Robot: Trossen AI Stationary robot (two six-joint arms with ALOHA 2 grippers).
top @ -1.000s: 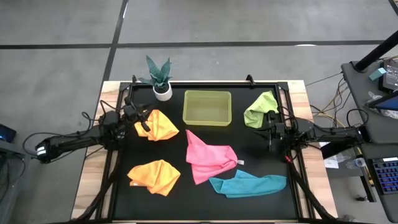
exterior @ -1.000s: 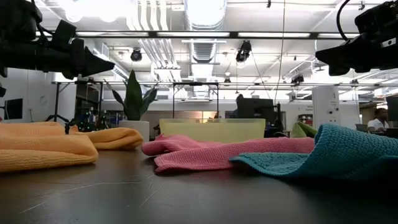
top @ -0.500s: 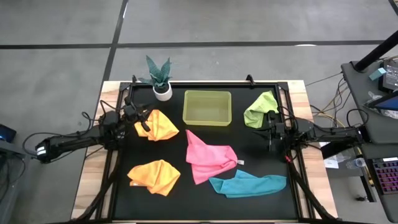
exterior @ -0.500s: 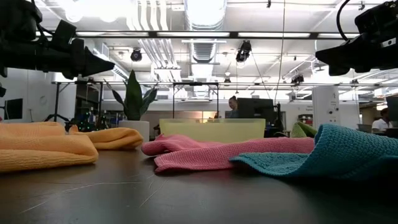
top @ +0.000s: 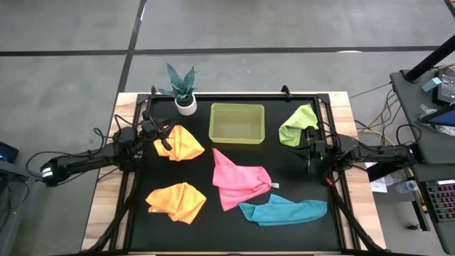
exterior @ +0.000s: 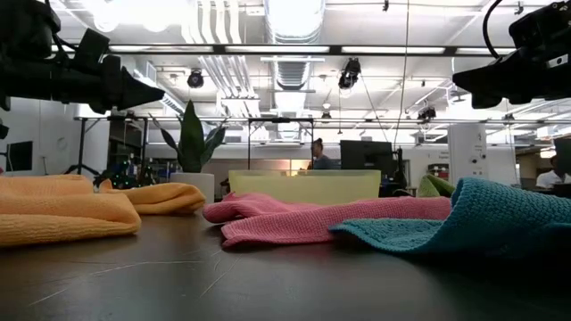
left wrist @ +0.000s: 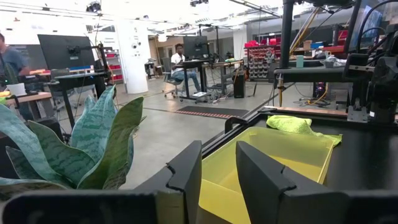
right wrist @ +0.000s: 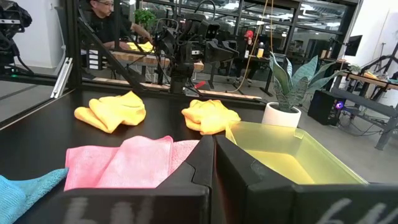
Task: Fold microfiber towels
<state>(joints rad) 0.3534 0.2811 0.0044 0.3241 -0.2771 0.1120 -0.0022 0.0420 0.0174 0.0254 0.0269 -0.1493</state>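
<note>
1. The left gripper [top: 155, 133] hangs above the table's left side, beside the farther orange towel [top: 182, 143]; its fingers [left wrist: 186, 177] stand slightly apart with nothing between them.
2. The right gripper [top: 308, 144] hangs over the right side, just beside the green towel [top: 297, 124], with its fingers [right wrist: 202, 165] pressed together and holding nothing.
3. The second orange towel [top: 177, 200] lies crumpled near the front left of the black mat [top: 199, 174].
4. The pink towel [top: 237, 179] lies spread in the middle, its front edge close to the blue towel [top: 283, 211].
5. The yellow-green bin [top: 237, 123] sits at the back centre, between the potted plant [top: 183, 88] and the green towel.
6. A person [exterior: 317, 153] shows in the room behind the table.
</note>
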